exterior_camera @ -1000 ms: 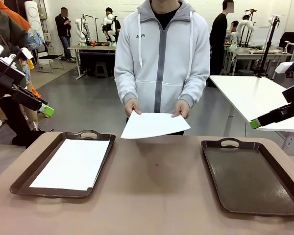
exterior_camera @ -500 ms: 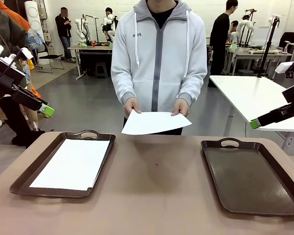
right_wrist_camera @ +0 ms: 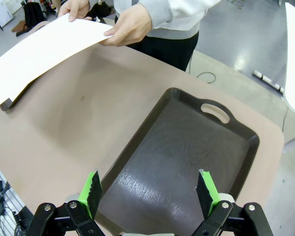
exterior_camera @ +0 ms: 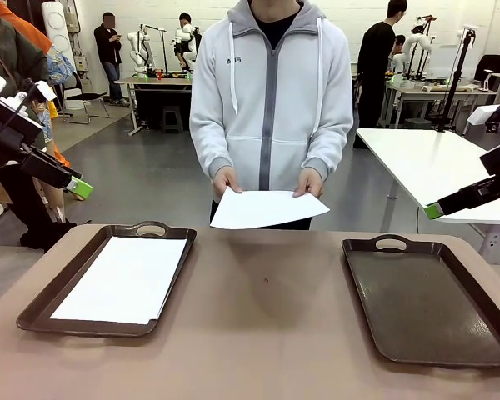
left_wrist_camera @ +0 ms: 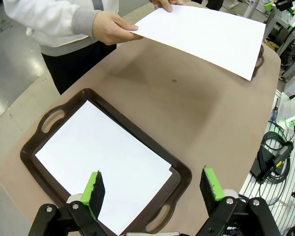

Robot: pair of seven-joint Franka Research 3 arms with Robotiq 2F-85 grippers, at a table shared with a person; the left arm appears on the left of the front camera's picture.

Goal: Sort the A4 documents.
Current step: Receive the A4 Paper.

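- A person at top centre holds one A4 sheet [exterior_camera: 267, 208] in both hands above the desk [exterior_camera: 267, 317].
- Another sheet [exterior_camera: 123, 279] lies in the lower-left tray [exterior_camera: 42, 304].
- The right tray [exterior_camera: 429, 304] is bare.
- Left gripper [left_wrist_camera: 153, 189] and right gripper [right_wrist_camera: 150, 189]: jaws wide, holding nothing.

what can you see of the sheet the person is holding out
The held sheet is a plain white, blank A4 document, thin and slightly bowed. The person's hands pinch its far edge at both corners, so it hangs tilted above the far side of the brown table, free of the tabletop. It lies between the left tray, which already has paper in it, and the bare right tray. No gripper touches it.
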